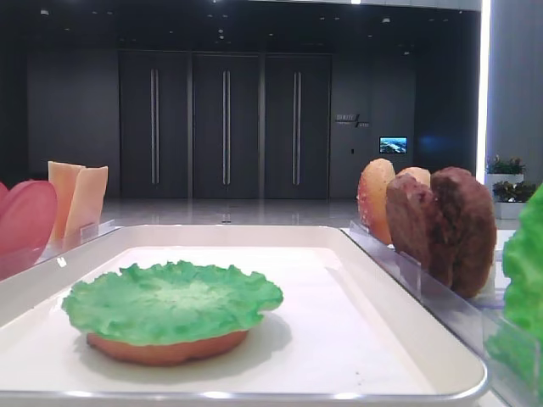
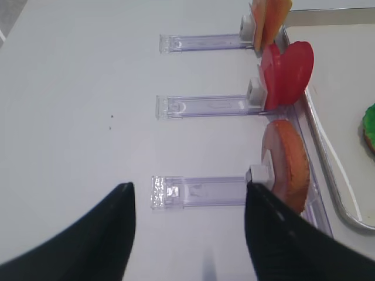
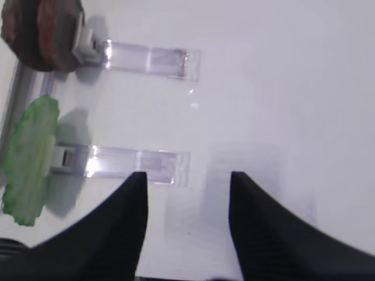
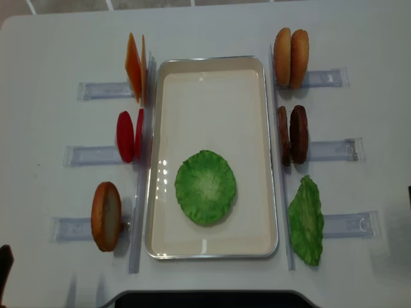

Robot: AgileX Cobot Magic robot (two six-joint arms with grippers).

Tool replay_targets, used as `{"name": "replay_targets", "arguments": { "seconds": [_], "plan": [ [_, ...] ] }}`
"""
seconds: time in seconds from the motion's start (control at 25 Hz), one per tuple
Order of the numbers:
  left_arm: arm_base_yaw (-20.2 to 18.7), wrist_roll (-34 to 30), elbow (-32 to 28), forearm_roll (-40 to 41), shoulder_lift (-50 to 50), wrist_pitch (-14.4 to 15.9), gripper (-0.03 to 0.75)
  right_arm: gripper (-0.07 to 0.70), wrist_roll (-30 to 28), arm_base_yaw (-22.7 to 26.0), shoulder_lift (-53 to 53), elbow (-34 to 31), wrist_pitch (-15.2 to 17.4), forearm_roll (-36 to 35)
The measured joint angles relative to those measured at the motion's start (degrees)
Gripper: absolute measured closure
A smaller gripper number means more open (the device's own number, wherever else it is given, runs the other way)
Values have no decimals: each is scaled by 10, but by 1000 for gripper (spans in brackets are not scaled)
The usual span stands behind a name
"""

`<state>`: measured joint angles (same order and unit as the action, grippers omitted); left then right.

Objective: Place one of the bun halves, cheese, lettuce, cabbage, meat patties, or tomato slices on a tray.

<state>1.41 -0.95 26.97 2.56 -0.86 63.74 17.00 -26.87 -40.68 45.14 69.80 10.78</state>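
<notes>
The right hand (image 3: pixel 187 193) hangs over bare counter (image 3: pixel 281 88) with its two dark fingers spread and nothing between them, just short of the clear holders. The left hand (image 2: pixel 187 202) is likewise spread and empty, above the near holder on its own side.

The counter carries everything, and at its middle sits the tray (image 4: pixel 212 247), the one real container here. It holds a lettuce leaf (image 4: pixel 205 187) lying flat on a bun half (image 1: pixel 165 348), the bread only showing as a brown edge under the green in the low front view. The rest of the liner is bare.

Along the tray's left side stand the cheese slices (image 4: pixel 134 65), the tomato slices (image 4: pixel 126 136) and another bun half (image 4: pixel 106 215), each upright in a clear slotted holder (image 2: pixel 199 191). On the right stand two more bun halves (image 4: pixel 291 57), the meat patties (image 4: pixel 292 133) and a second lettuce leaf (image 4: pixel 306 220).

The likely trouble is in the pick. The pieces stand on edge, close together in pairs, so a hand coming in off-line could knock one flat, drag both out, or shove the light holder across the counter. The lettuce is stiff and may slip from a pinch. A piece dropped off-centre onto the stack could slide off the leaf.
</notes>
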Motion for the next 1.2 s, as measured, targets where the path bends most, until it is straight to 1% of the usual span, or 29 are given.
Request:
{"name": "replay_targets", "arguments": {
  "seconds": [0.16, 0.28, 0.36, 0.52, 0.76, 0.88, 1.08, 1.2],
  "plan": [
    [0, 0, 0, 0, 0, 0, 262, 317, -14, 27, 51, 0, 1, 35],
    [0, 0, 0, 0, 0, 0, 262, 317, -24, 32, 69, 0, 2, 49],
    [0, 0, 0, 0, 0, 0, 262, 317, -34, 33, 73, 0, 2, 39],
    [0, 0, 0, 0, 0, 0, 262, 318, -57, 33, 73, 0, 3, -6],
    [0, 0, 0, 0, 0, 0, 262, 318, -92, 33, 77, -5, 2, -38],
    [0, 0, 0, 0, 0, 0, 262, 318, -107, 33, 103, -33, -3, -56],
    [0, 0, 0, 0, 0, 0, 262, 318, -114, 33, 199, -98, -28, -68],
    [0, 0, 0, 0, 0, 0, 262, 318, -139, 33, 255, -124, -32, -94]
  ]
}}
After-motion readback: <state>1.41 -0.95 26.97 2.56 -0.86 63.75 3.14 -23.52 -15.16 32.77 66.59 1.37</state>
